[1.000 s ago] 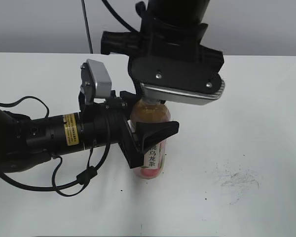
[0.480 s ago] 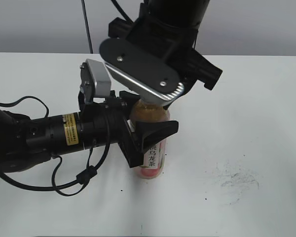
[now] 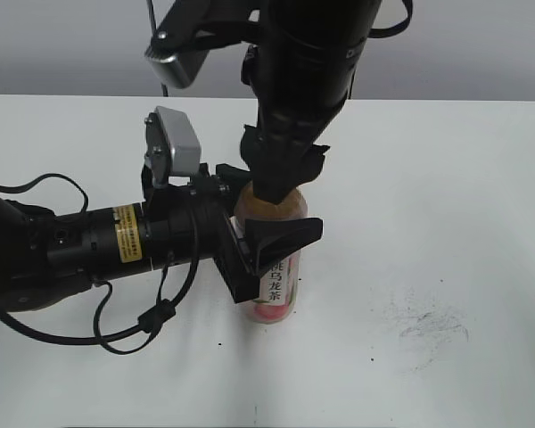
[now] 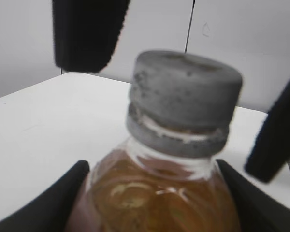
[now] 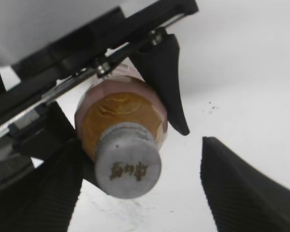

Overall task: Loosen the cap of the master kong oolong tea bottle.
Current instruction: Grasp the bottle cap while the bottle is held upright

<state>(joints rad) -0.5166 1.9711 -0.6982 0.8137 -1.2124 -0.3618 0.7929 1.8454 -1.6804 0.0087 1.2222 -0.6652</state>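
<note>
The master kong oolong tea bottle point(image 3: 275, 285) stands upright on the white table, with amber tea, a pink label and a white strip of black characters. My left gripper point(image 3: 263, 223) comes in from the left and is shut on its shoulder; its fingers point(image 4: 48, 208) press the amber body point(image 4: 159, 193). The grey-white cap point(image 5: 128, 166) with a dark mark on top lies between the jaws of my right gripper point(image 5: 140, 159). Those jaws hang from above and stand wide open, the left finger point(image 5: 34, 193) close to the cap and the right one well clear. The cap point(image 4: 183, 101) is on the neck.
The white table point(image 3: 446, 223) runs to a grey wall behind. Dark scuff marks point(image 3: 432, 325) lie on the table at the right. A thin black cable point(image 3: 158, 62) hangs at the back left. The left arm's cables point(image 3: 152, 321) loop over the table in front.
My right gripper has turned about its own axis above the cap, and its wrist camera has swung from the front right to the upper left. The bottle and left arm have not moved.
</note>
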